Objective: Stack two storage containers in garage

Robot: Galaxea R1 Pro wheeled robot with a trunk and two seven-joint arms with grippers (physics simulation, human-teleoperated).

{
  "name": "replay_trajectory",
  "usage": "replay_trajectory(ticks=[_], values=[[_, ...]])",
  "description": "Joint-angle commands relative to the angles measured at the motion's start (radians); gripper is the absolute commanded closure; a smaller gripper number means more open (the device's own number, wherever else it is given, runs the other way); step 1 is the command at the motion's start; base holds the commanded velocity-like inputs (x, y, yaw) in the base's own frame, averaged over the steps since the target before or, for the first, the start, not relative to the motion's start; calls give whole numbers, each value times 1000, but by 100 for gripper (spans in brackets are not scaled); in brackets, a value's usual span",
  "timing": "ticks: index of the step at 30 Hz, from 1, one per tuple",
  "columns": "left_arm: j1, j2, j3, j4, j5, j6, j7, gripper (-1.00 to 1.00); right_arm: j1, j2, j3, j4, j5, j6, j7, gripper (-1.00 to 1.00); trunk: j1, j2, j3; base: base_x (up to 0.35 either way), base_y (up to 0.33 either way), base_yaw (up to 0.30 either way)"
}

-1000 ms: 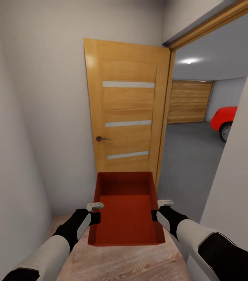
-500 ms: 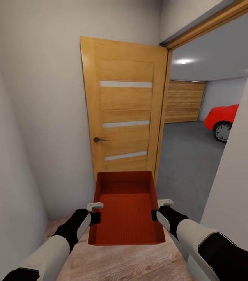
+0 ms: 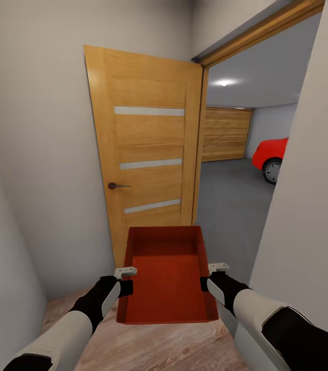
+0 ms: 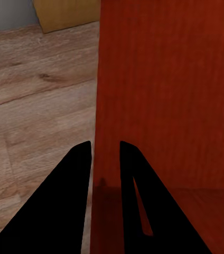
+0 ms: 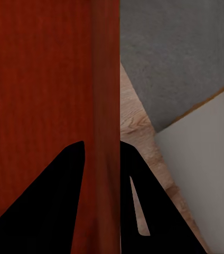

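The left gripper (image 3: pixel 126 279) pinches the left wall of a red-orange storage container (image 3: pixel 166 278), a low, straight-walled open bin with a finely ribbed base, held level above the pale wood-plank floor (image 3: pixel 153 348); the right gripper (image 3: pixel 210 276) clamps its right wall; behind stands a honey-wood door (image 3: pixel 146 154); rightward, the garage's speckled grey concrete floor (image 3: pixel 233 206) and a red car (image 3: pixel 270 154).

Pale walls (image 3: pixel 35 154), wood plank floor (image 3: pixel 159 345); open wooden door (image 3: pixel 143 154) left, far garage's grey concrete floor (image 3: pixel 231 206), red car (image 3: pixel 269 154).
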Motion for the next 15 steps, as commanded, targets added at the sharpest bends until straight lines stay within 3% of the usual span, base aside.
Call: replay_trajectory(ticks=[1,15], values=[[0,1,-9,-2,-32,10,19,100,-1,0,39,-1,-7,6,-9,100,0,-2,-2,0,0,-241],[0,1,-8,-2,-32,10,19,100,-1,0,39,-1,-7,6,-9,100,0,-2,-2,0,0,-241]])
